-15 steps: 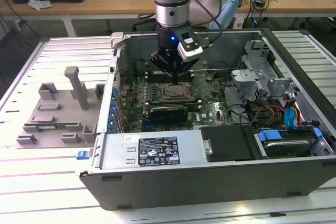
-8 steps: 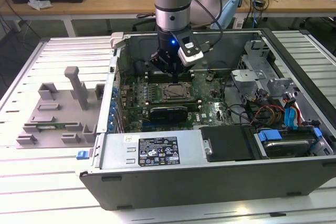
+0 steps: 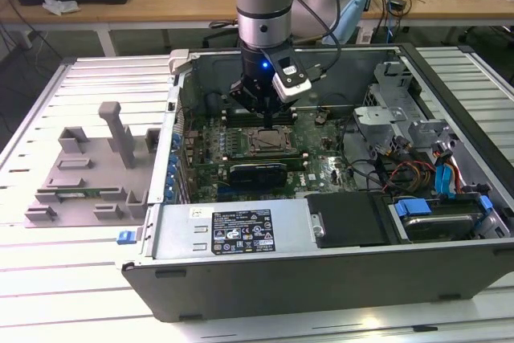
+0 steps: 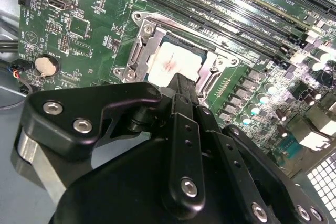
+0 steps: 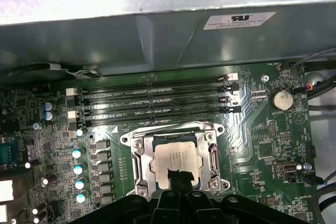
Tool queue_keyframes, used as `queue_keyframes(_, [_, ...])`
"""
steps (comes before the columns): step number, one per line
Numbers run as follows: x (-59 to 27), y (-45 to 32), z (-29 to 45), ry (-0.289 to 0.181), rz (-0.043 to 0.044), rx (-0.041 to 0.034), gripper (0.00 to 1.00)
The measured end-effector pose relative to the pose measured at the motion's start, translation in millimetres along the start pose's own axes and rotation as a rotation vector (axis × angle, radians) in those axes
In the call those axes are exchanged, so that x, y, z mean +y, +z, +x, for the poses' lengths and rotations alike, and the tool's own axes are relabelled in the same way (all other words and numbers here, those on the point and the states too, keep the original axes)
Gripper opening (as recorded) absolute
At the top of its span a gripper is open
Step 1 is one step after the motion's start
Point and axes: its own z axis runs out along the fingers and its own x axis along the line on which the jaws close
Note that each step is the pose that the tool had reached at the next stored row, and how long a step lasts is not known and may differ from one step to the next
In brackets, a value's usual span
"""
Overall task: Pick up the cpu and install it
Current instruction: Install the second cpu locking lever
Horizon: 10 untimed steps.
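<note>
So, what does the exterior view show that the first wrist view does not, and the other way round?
Exterior view alone: the whole open computer case on a slatted table, a grey fixture at the exterior view's left, and the arm reaching down into the case.

First wrist view alone: close detail of the memory slots and a coin battery.

Both: the cpu lying in the socket, with the gripper just above it.

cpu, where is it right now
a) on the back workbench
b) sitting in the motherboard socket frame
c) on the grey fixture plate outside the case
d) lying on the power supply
b: both wrist views show the cpu lying inside the socket frame on the motherboard, with the end effector just above its edge.
</note>
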Motion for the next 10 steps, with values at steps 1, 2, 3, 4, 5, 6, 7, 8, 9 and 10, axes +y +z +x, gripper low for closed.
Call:
queue_keyframes(1, [0.0,0.0,0.0,0.0,0.0,0.0,0.11])
queue_keyframes(2, [0.0,0.0,0.0,0.0,0.0,0.0,0.11])
queue_keyframes(3, [-0.1,-0.1,0.0,0.0,0.0001,0.0,0.11])
queue_keyframes(4, [-0.1,-0.8,0.0,0.0,0.0002,0.0001,0.11])
queue_keyframes(5, [0.0,-2.9,-0.2,0.0,0.0002,0.0001,0.11])
queue_keyframes(6, [0.1,-4.3,-0.3,0.0,0.0001,0.0,0.11])
queue_keyframes(7, [0.1,-5.7,-0.4,0.0,0.0003,0.0,0.11])
queue_keyframes(8, [0.2,-7.4,-0.5,0.0,0.0003,-0.0001,0.11])
queue_keyframes(9, [0.2,-8.8,-0.6,0.0,0.0004,-0.0001,0.11])
queue_keyframes(10, [0.3,-10.1,-0.6,0.0,0.0005,0.0,0.11])
